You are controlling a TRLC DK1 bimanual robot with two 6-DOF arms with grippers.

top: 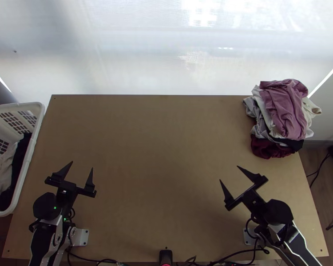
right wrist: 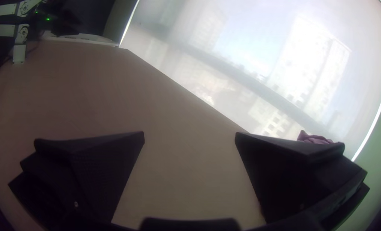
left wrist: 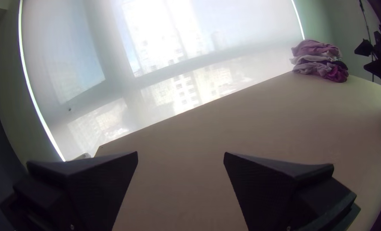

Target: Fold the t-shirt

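In the top view my left gripper point(top: 82, 165) stands open over the table's lower left part, nothing between its fingers. My right gripper point(top: 228, 173) is open too, at the lower right, well below the clothes. A bunched pile of clothes point(top: 285, 108) lies at the table's far right corner, a mauve garment on top; I cannot tell which piece is a t-shirt. The left wrist view shows my left gripper point(left wrist: 180, 155) with fingers wide apart and the pile point(left wrist: 317, 60) far off. In the right wrist view, my right gripper point(right wrist: 189, 134) is likewise spread, with mauve cloth point(right wrist: 314, 138) beyond one finger.
A white laundry basket point(top: 28, 166) with dark and light cloth inside stands at the table's left edge. Bare wooden table point(top: 157, 146) lies between the two arms. Cables point(top: 231, 254) run along the near edge. A translucent screen point(top: 166, 48) hangs behind the far edge.
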